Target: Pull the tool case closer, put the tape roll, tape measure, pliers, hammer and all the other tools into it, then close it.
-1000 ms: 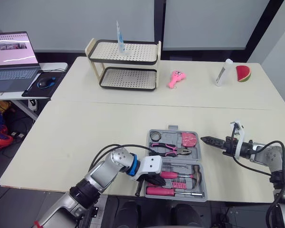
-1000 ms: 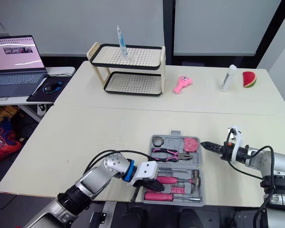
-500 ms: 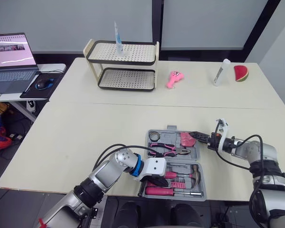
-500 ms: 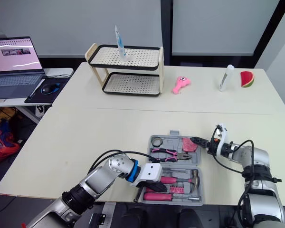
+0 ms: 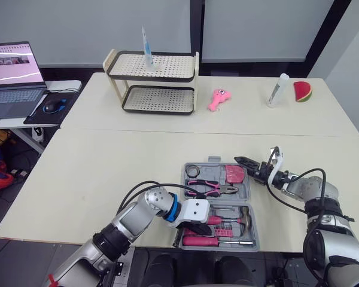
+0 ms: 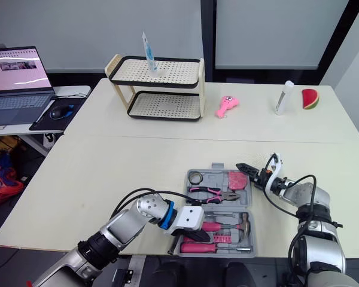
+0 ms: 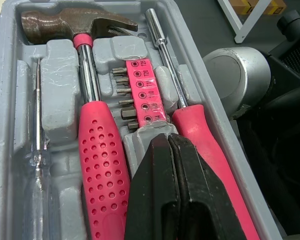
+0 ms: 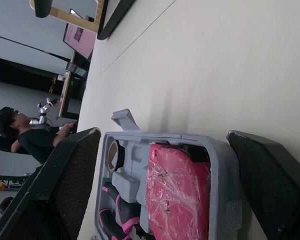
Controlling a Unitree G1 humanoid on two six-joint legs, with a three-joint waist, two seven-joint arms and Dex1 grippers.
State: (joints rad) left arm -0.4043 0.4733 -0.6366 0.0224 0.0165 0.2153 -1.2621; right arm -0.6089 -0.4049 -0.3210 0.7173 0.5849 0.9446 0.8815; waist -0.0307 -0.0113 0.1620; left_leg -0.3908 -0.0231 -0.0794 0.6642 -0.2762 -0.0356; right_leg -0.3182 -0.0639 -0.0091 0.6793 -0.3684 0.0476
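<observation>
Tool case (image 5: 216, 161), grey, lying open; pink-handled hammer (image 7: 92, 125), pliers (image 5: 212, 188) inside

Bright, even overhead light; soft shadows; sharp.

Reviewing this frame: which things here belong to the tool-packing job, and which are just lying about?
Job: tool case, hammer, pliers, tape roll, tape measure, screwdriver.
Lying about: two-tier rack, pink toy, white bottle, watermelon slice, laptop, mouse.

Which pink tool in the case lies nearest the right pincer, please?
The tape measure, the square pink block in the case's far right corner; pliers, hammer and screwdriver lie farther off.
</observation>
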